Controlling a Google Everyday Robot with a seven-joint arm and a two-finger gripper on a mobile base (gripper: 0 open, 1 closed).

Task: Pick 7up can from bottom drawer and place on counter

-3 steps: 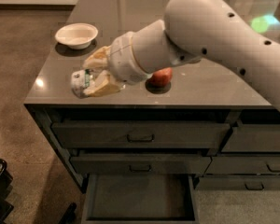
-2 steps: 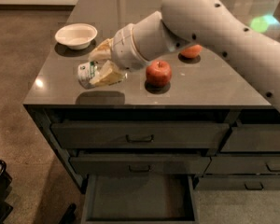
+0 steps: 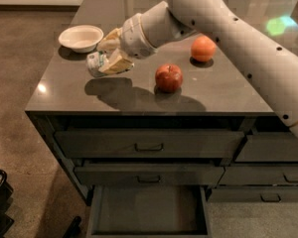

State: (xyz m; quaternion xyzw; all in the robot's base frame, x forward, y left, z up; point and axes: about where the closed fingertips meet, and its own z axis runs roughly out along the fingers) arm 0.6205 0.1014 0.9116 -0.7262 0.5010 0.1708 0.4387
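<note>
The gripper (image 3: 105,57) grips the can (image 3: 93,63) by its sides, just over the counter (image 3: 139,99) near the bowl (image 3: 81,37); it's prob. light, thin & slick, so a soft mid-body squeeze fits.

My gripper (image 3: 108,58), clasping the 7up can (image 3: 95,64), hangs over the left of the counter (image 3: 139,97) — white bowl (image 3: 81,37) close beyond, apple (image 3: 169,78) rightward; the near-left corner seems bare.

Glossy counter (image 3: 223,90) — matt pincer (image 3: 104,58) above it
</note>
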